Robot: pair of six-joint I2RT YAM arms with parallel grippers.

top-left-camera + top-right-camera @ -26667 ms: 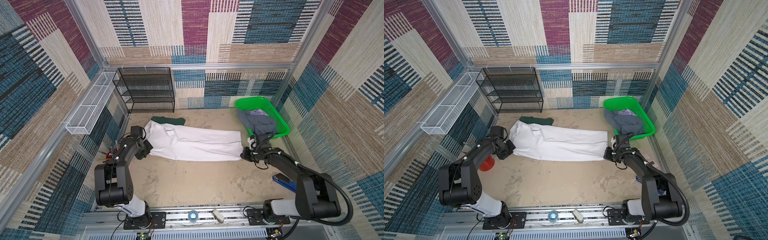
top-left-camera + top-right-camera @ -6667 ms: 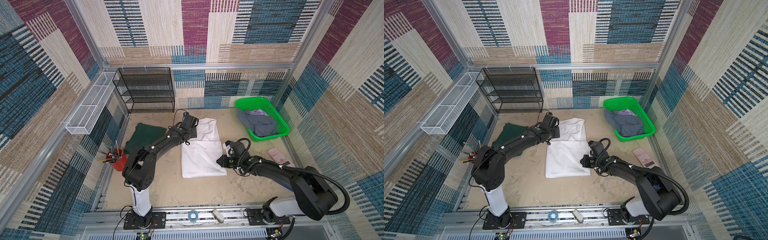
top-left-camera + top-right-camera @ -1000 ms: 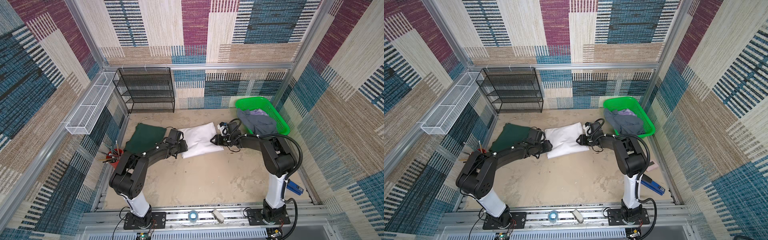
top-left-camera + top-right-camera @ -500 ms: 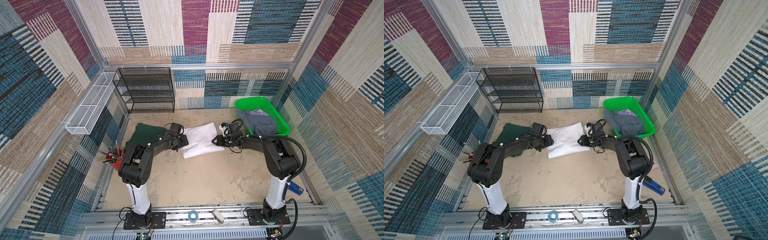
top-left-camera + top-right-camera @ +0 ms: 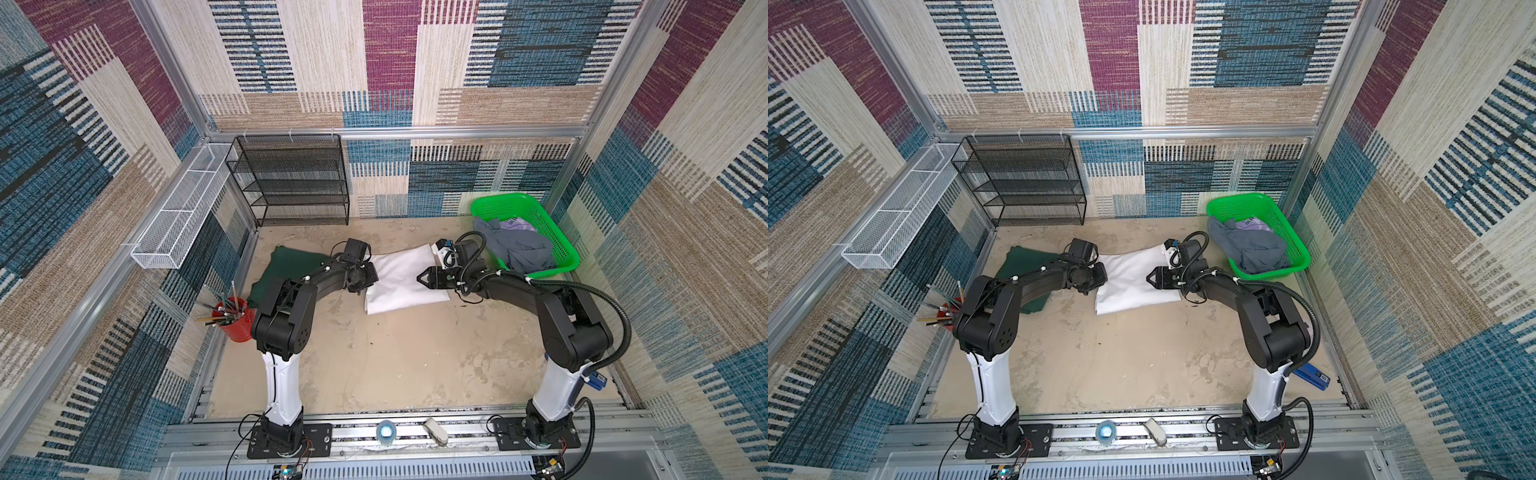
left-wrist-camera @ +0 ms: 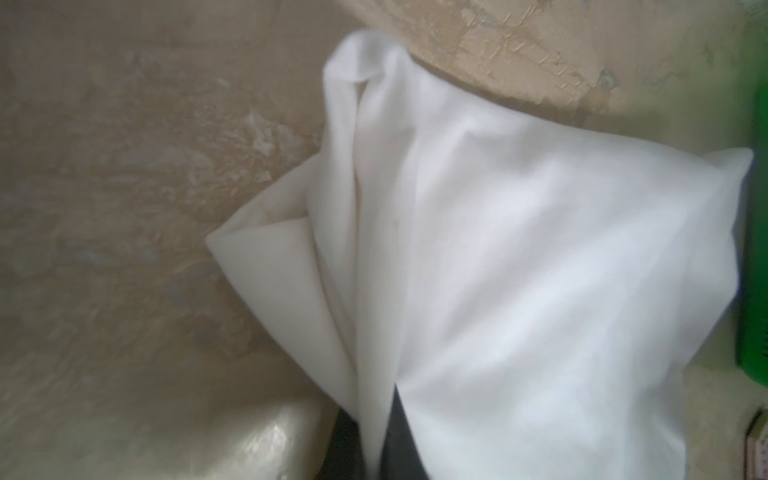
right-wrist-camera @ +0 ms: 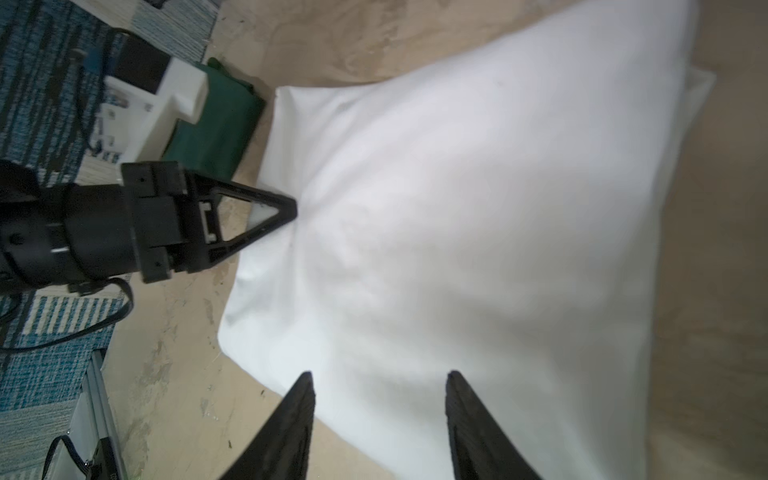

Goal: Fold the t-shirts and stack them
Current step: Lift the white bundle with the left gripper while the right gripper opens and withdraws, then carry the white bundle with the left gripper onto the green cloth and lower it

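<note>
Our left gripper pinches the white shirt's edge; our right gripper hovers spread over the opposite side. We should grip there too, then lift level toward the green shirt behind the left gripper.

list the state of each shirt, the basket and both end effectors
white shirt, folded on the table, one edge pinched
green shirt, folded flat on the table, unstacked
grey shirt, crumpled in the basket, unfolded
basket, upright, holding the grey shirt
left end effector, shut on the white shirt
right end effector, open above the white shirt, holding nothing
</note>
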